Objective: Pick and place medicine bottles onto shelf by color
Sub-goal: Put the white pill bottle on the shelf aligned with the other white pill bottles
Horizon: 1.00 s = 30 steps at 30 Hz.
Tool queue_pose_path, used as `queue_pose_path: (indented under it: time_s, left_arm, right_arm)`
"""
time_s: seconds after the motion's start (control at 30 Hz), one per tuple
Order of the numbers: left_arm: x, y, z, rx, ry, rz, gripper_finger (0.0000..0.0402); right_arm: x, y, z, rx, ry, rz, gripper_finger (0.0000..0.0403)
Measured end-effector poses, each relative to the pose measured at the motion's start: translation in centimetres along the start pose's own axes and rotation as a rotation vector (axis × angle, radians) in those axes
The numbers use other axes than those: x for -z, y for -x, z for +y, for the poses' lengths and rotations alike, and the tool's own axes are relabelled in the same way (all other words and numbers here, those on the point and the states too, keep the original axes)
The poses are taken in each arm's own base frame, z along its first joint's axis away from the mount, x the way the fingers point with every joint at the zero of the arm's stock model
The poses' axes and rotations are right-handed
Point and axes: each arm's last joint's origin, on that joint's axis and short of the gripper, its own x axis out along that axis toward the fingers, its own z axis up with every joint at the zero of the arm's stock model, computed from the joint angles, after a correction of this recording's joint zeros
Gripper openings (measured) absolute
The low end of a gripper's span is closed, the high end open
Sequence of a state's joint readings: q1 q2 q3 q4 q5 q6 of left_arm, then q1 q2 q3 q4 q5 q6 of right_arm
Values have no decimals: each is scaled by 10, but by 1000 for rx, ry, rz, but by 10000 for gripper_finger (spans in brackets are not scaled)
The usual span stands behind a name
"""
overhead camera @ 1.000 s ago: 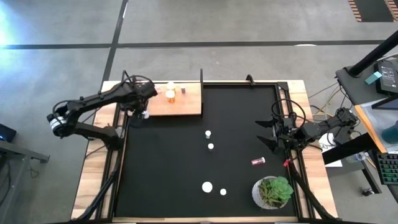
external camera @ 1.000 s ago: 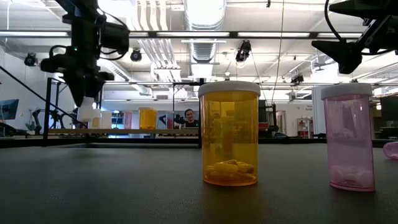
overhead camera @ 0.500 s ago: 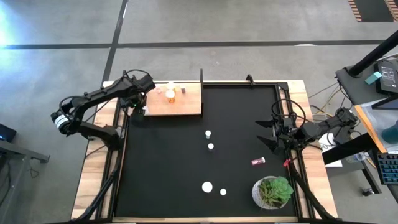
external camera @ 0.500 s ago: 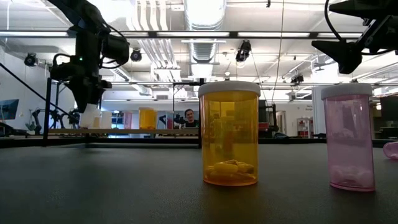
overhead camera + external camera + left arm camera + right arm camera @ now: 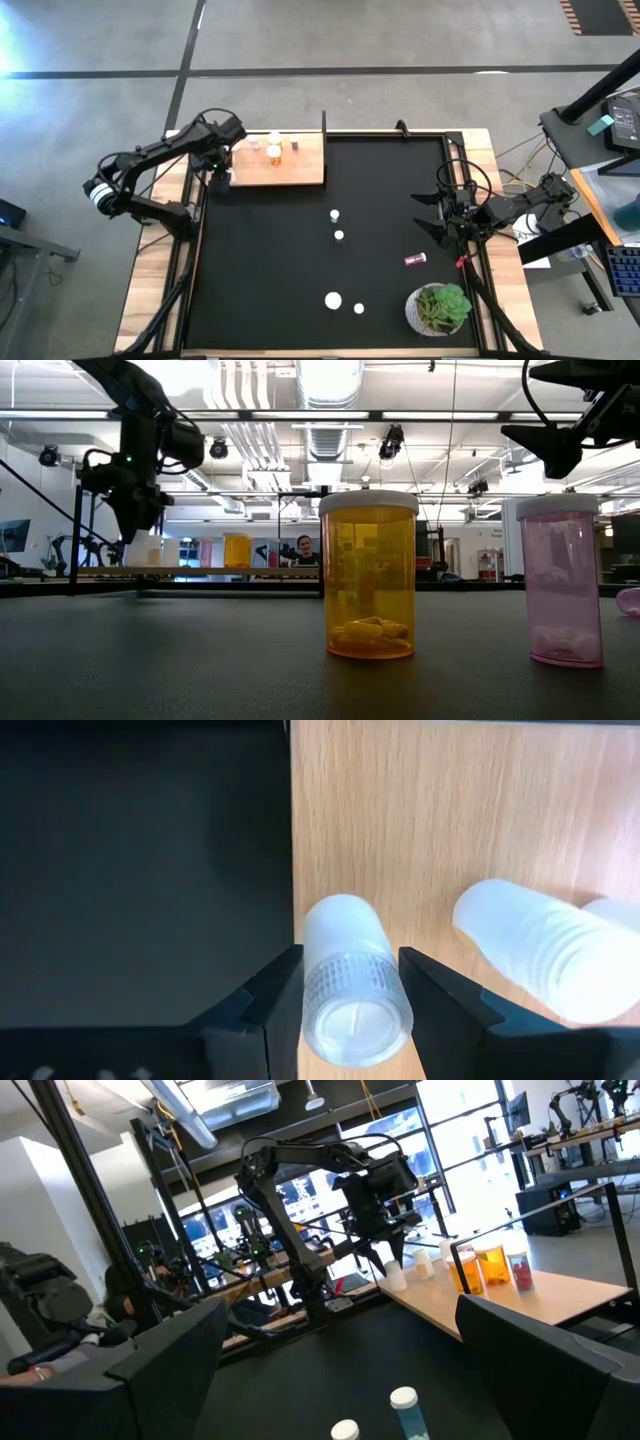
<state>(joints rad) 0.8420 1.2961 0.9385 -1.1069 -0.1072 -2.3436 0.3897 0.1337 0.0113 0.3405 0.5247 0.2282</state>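
we note the left gripper (image 5: 345,995) clamped on a white bottle (image 5: 352,982) upright at the shelf's (image 5: 300,168) left edge; we judge it light, rigid, slick, best gripped mid-body; right gripper (image 5: 428,213) idle, jaws wide, far right.

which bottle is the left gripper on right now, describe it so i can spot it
Start at the light-wood shelf at the far left corner of the black mat. At its left edge, the left gripper has its fingers on either side of a white bottle. Unlike the orange bottle farther along, it is all white and sits right at the edge.
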Motion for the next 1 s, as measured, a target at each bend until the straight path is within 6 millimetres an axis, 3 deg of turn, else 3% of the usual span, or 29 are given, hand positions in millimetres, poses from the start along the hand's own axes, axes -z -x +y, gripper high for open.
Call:
queue_pose_path:
  time_s: [0.77,1.0]
  left_arm:
    - [-4,-2,-3,36,-94,-50,138]
    - [-5,-1,-3,37,-167,-58,207]
  right_arm:
    - [0,0,0,0,0,0,384]
    - [0,0,0,0,0,0,384]
